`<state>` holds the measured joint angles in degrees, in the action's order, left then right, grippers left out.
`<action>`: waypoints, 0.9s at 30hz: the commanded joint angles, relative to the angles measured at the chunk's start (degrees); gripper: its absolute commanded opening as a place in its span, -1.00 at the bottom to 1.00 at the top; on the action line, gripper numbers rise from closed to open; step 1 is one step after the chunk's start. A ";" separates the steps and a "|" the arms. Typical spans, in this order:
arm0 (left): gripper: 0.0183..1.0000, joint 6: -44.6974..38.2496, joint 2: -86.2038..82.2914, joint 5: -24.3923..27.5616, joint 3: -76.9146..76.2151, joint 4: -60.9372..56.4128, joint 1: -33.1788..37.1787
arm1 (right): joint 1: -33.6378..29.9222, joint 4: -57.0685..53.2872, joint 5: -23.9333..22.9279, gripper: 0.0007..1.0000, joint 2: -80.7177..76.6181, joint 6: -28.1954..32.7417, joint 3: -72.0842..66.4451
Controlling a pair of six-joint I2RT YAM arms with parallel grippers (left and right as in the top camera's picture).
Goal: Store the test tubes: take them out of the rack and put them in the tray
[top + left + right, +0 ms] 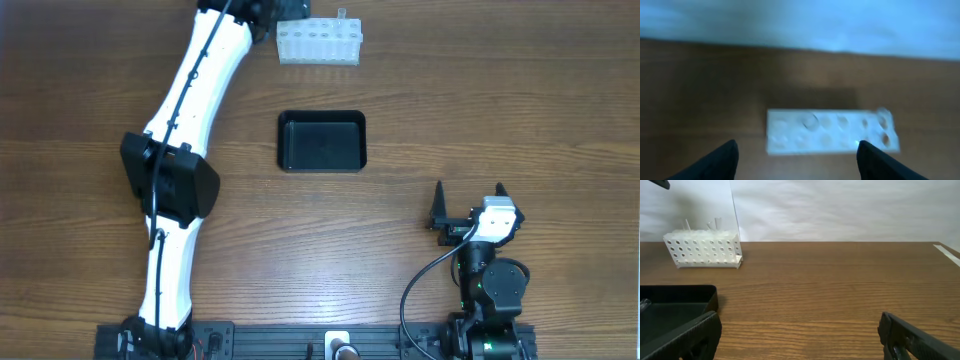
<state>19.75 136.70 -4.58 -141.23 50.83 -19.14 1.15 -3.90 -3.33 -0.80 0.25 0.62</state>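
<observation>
The white test tube rack [320, 42] stands at the table's far edge, with a clear tube [343, 14] sticking up at its right end. In the right wrist view the rack [702, 247] shows three tubes [716, 223] rising above it. The black tray [322, 141] lies in front of the rack. My left gripper [797, 167] hovers open above the rack [832, 131], nothing between its fingers. My right gripper [468, 207] rests open low at the near right, facing the far edge. A clear glint [643, 303] lies in the tray; I cannot tell what it is.
The left arm [190, 120] stretches diagonally across the left half of the table. Bare wooden tabletop [500, 100] lies to the right of the rack and tray. A white wall [840, 210] backs the far edge.
</observation>
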 commanded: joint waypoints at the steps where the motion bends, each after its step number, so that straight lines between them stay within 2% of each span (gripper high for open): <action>1: 0.46 -2.10 5.46 0.00 -0.33 -2.19 0.13 | -0.33 -0.24 0.50 0.99 0.52 0.07 -0.31; 5: 0.43 -6.01 7.61 1.97 -0.33 -4.81 -0.39 | -0.33 -0.24 0.50 0.99 0.52 0.07 -0.31; 16: 0.37 -6.29 9.81 1.90 -0.33 -12.33 -1.01 | -0.33 -0.24 0.50 0.98 0.52 0.07 -0.31; 27: 0.36 -6.56 10.60 1.90 -0.33 -12.39 -0.92 | -0.33 -0.24 0.50 0.98 0.52 0.07 -0.31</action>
<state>14.41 145.93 -3.20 -141.21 38.48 -20.23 1.15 -3.90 -3.33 -0.80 0.23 0.62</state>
